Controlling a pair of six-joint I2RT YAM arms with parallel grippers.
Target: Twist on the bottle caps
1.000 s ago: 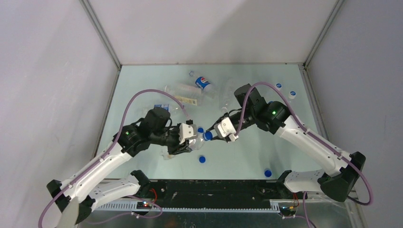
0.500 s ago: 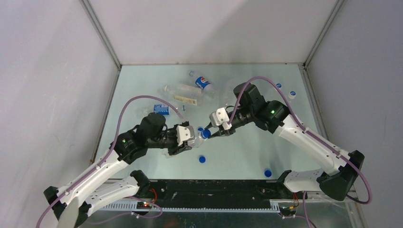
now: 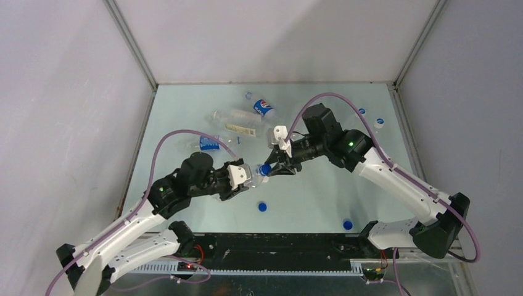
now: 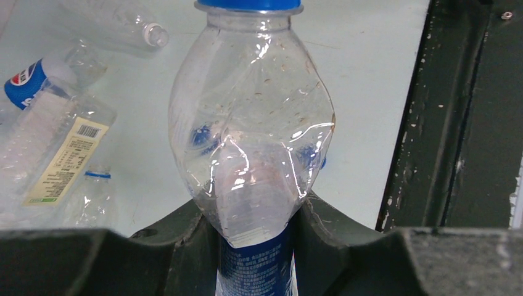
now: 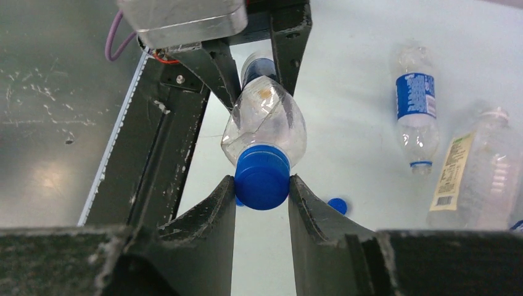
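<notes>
The desk (image 3: 321, 197) is a pale greenish sheet, closed by plain grey walls (image 3: 61, 92) on the left, the back and the right of the frame, with metal posts (image 3: 131, 48) rising from the two far corners. A dark strip (image 3: 277, 243) runs along its lower edge, between the arm bases.

In the centre of the top view the left claw (image 3: 242, 177) grasps a clear bottle (image 3: 254, 176) around its body, the neck pointing to the right. The right claw (image 3: 275, 166) is clenched on the blue cap (image 3: 264, 169) which sits on this neck; its wrist view shows both fingers pressed on the sides of the cap.

Other bottles lie in the upper middle: a logo bottle (image 3: 262, 108), a pale-labelled bottle (image 3: 237, 126), and a blue-labelled bottle (image 3: 208, 143) more to the left. One loose cap (image 3: 263, 207) lies at lower centre and a second cap (image 3: 347, 224) at lower right, near the strip. Two far caps (image 3: 361, 111) are at the upper right, close to the wall.

The lower right part of the desk and the band along the left wall carry little, so the surface there is open
</notes>
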